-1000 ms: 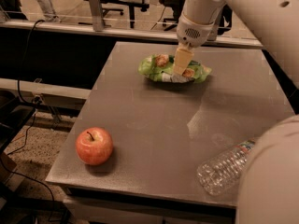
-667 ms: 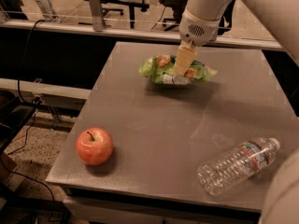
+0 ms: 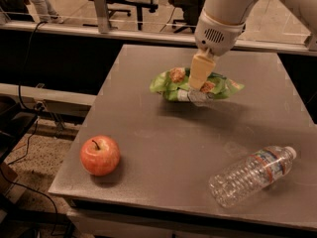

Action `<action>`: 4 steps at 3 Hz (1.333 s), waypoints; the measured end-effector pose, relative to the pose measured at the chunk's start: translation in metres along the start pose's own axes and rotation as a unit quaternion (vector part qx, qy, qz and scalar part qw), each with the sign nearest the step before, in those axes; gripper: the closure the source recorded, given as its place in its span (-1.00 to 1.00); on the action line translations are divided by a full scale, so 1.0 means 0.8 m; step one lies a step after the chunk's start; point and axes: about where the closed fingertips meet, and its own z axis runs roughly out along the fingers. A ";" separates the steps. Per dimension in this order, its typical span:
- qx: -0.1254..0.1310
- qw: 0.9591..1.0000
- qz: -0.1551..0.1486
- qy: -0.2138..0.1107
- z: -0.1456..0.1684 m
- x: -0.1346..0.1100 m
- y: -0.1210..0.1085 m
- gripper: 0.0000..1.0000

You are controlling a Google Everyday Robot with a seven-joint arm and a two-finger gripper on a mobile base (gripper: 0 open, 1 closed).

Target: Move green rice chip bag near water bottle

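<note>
Now the pincer (image 3: 196,92) hangs from the robot's white arm over the far middle of the grey table (image 3: 158,133), its tan fingers pressed together on the middle of the green rice chip bag (image 3: 171,82), pinching the crinkly pouch from above. Compared with a second ago, the bag has shifted a little toward the near edge and to the viewer's right. A soft shadow lies on the table just under it, so it appears to be lifted clear of the surface rather than resting there. The bag sags slightly at both ends, as a light pouch held by its middle would. The water bottle (image 3: 252,175) lies on its side near the front right corner of the table, white cap pointing to the right and away from the viewer, well apart from the bag. A second ago a large white part of the robot hid much of the bottle; that part has swung out of the view, and the whole bottle now shows. A red apple (image 3: 100,155) sits upright near the front left corner, away from both. Judging from this, the grasp is made and the carry is under way: the bag has only a short way to go, forward and rightward, before it is set down.
</note>
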 end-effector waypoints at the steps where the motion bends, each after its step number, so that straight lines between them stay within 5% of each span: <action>1: -0.011 0.999 0.029 0.021 0.008 0.026 0.021 1.00; 4: -0.034 0.995 0.075 0.063 0.019 0.087 0.057 1.00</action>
